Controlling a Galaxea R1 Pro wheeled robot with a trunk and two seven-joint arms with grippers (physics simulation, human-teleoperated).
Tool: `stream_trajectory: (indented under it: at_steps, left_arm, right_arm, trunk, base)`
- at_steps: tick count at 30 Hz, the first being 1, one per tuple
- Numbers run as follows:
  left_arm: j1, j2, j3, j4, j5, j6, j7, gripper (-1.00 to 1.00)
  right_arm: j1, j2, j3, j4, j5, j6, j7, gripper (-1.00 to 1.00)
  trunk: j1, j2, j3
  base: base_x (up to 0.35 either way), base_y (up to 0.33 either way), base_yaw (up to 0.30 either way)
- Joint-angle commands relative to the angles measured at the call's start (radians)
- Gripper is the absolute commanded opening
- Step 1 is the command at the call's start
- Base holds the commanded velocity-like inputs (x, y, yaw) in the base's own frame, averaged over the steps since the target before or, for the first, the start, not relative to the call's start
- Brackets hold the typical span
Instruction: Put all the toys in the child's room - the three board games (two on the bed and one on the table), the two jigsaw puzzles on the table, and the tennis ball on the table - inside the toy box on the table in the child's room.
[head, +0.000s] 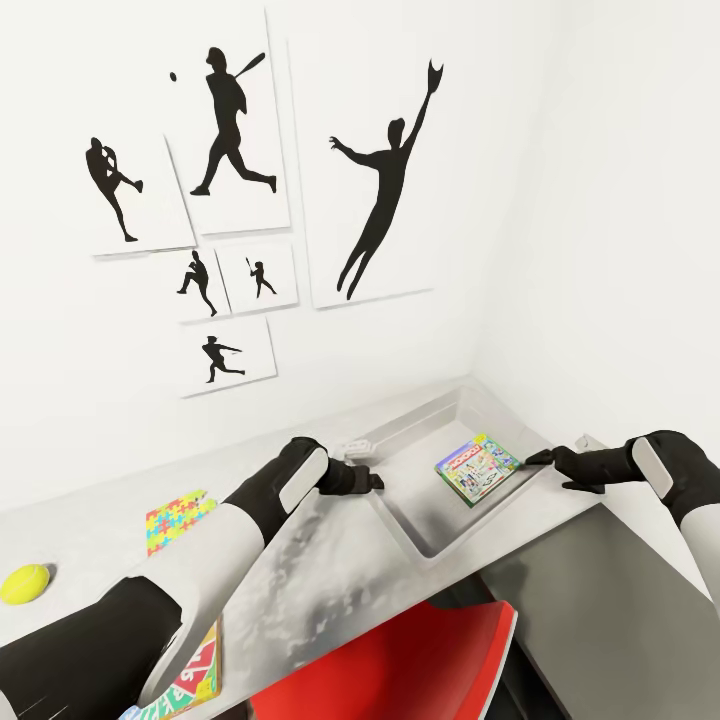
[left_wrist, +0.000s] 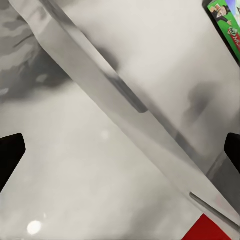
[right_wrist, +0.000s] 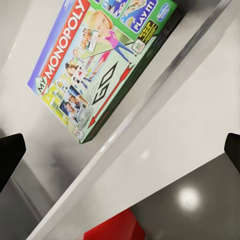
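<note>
Grey toy box (head: 400, 520) holds Monopoly game (head: 477, 468).

Light grey toy box (head: 400, 520) holding a green, white and red Monopoly box (head: 478, 468); multicoloured jigsaw puzzle (head: 178, 520); yellow-green tennis ball (head: 25, 583); pale grey table (head: 90, 560); red chair (head: 400, 665).

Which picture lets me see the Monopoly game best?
The right wrist view: the Monopoly box is big there and its title is readable. The head view shows it small inside the toy box. The left wrist view catches just one corner.
</note>
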Motion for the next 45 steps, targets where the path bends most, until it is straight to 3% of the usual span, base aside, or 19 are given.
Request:
stream_trajectory:
  at_steps: [1,2,31,45]
  left_arm:
    - [-0.001,0.0,-0.003,-0.001,0.011,0.002,0.01,1.0]
    - [-0.001,0.0,-0.003,-0.001,0.011,0.002,0.01,-1.0]
    - [-0.001,0.0,-0.002,-0.008,0.011,0.003,0.01,-1.0]
    - [-0.001,0.0,-0.002,-0.01,0.011,0.003,0.007,-1.0]
  right_arm:
    - [-0.001,0.0,-0.005,0.0,0.01,0.004,0.01,1.0]
    - [-0.001,0.0,-0.005,0.0,0.01,0.004,0.01,1.0]
    - [-0.001,0.0,-0.005,0.0,0.01,0.005,0.008,1.0]
    - [-0.001,0.002,-0.006,0.0,0.01,-0.001,0.0,1.0]
  trunk:
    - [0.001,-0.002,-0.002]
    - [0.001,-0.002,-0.002]
    - [0.001,-0.002,-0.002]
    - [0.001,-0.002,-0.017]
  base:
    - [0.0,0.0,0.0]
    - [0.0,0.0,0.0]
    - [0.0,0.0,0.0]
    - [0.0,0.0,0.0]
